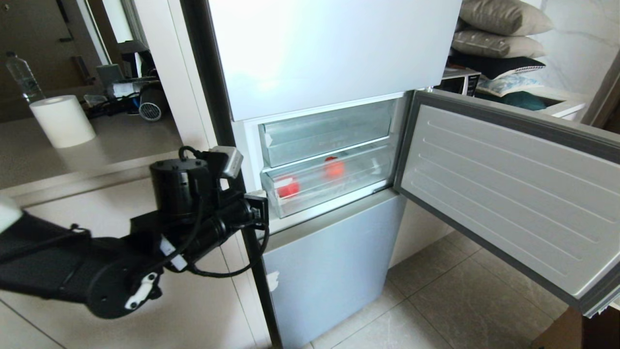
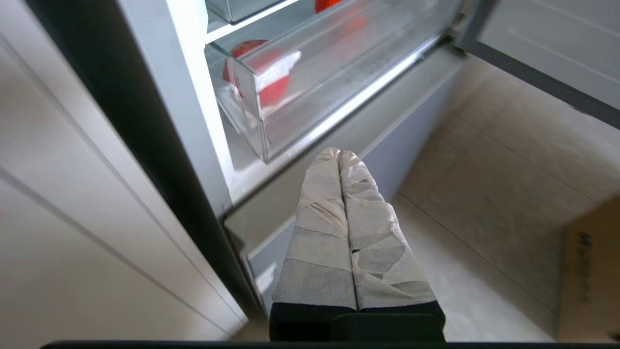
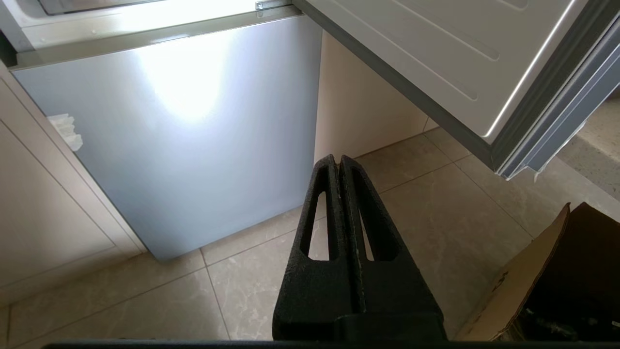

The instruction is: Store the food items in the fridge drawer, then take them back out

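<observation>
Hovering pinched together and empty, my left gripper (image 2: 339,154) sits just below the fridge drawer (image 2: 271,140), whose near corner shows a red fruit (image 2: 259,72) up ahead.

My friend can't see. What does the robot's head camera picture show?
An open fridge with two red fruits inside a clear drawer, its door swung wide to the right. The left arm reaches toward the fridge from the left, its tool only partly visible here.

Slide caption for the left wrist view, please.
Shut left gripper outside the closed fridge drawer, red food items visible inside.
</observation>
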